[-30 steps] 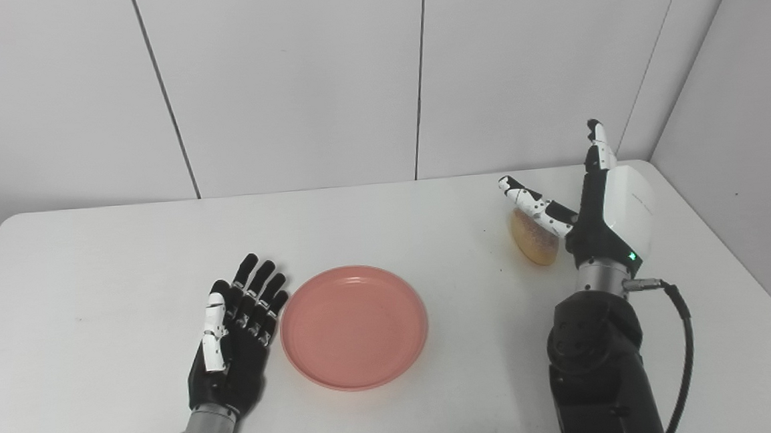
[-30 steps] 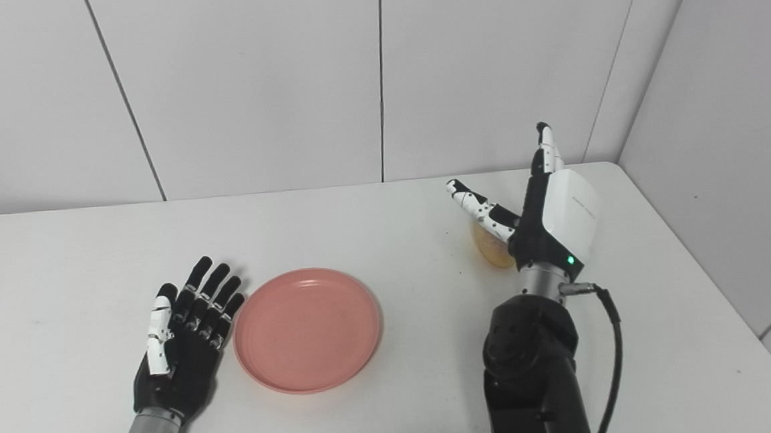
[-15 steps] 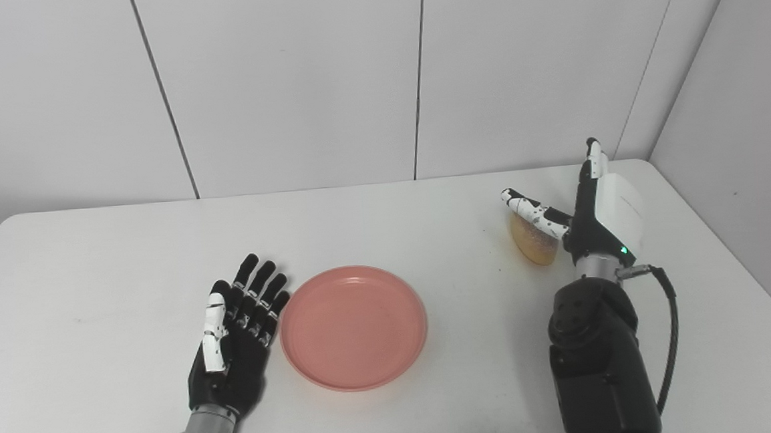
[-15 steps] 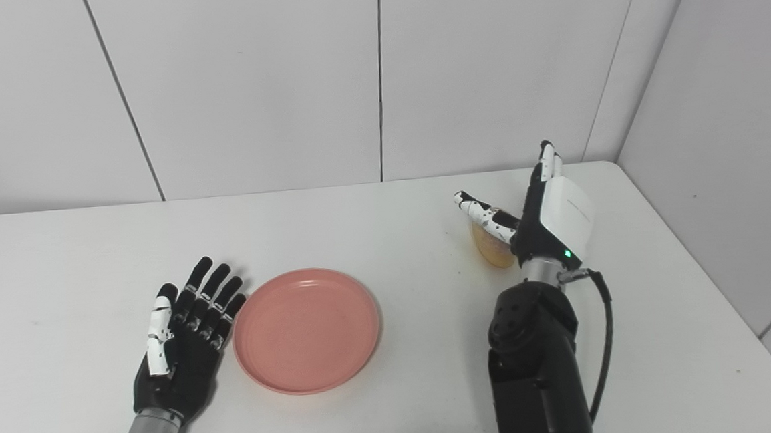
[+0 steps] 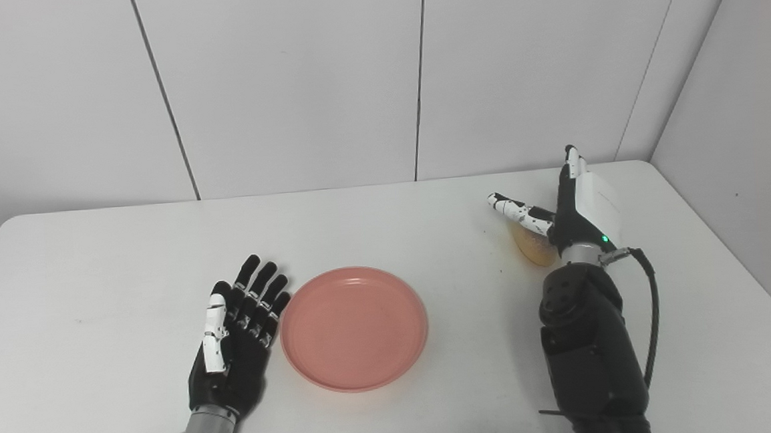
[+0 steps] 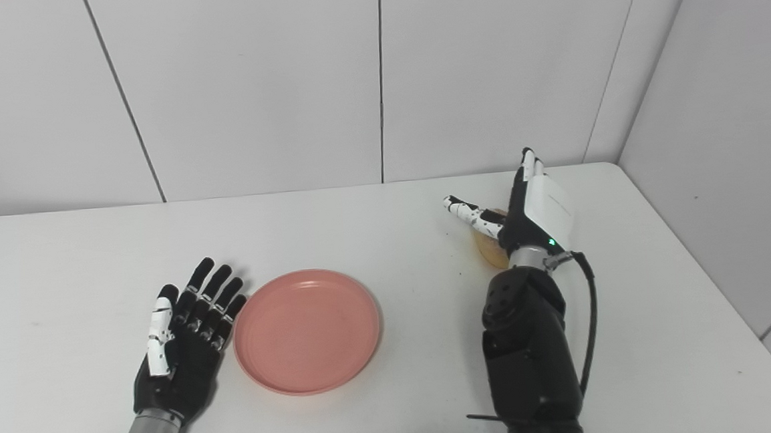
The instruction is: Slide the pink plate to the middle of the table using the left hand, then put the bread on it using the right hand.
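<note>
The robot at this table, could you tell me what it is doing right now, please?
It is working with a plate and a piece of bread. The plate sits near the table's middle, and the left hand lies open and flat on the table at its left edge. The right hand is open at the bread, thumb spread above it, not yet gripping. The bread lies on the table, off the plate.

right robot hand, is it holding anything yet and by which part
Nothing is held. The right robot hand is open, thumb spread over the tan oval bread, which lies on the white table. The left robot hand is open too.
</note>
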